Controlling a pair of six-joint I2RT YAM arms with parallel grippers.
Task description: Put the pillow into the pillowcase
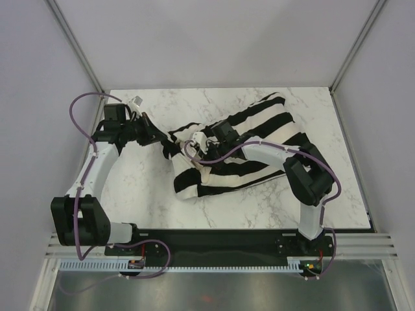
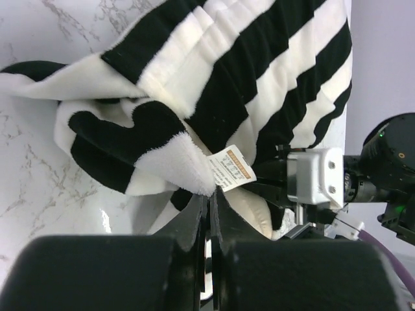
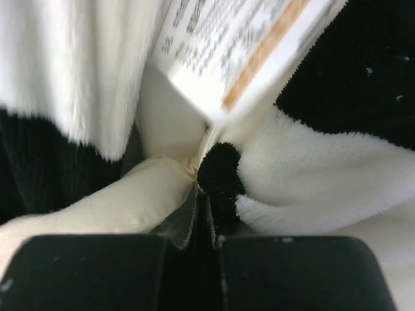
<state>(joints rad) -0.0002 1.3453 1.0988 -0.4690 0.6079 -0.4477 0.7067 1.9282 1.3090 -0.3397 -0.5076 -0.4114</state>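
The black and white striped pillowcase (image 1: 253,139) lies bunched in the middle of the marble table (image 1: 139,194). My left gripper (image 1: 162,138) is shut on its fleecy open edge beside the small white tag (image 2: 231,168), as the left wrist view (image 2: 213,194) shows. My right gripper (image 1: 201,148) sits in the folds at the opening. In the right wrist view (image 3: 203,194) it is shut on a seam corner of the cream pillow (image 3: 110,204), with black fleece of the pillowcase (image 3: 311,175) pressed beside it. Most of the pillow is hidden under the fabric; a cream bit shows in the left wrist view (image 2: 256,210).
The right arm's wrist camera block (image 2: 315,177) is close to my left fingers. The two grippers are a short way apart at the pillowcase's left end. Grey walls enclose the table on three sides. A printed label (image 3: 240,52) hangs close over the right fingers.
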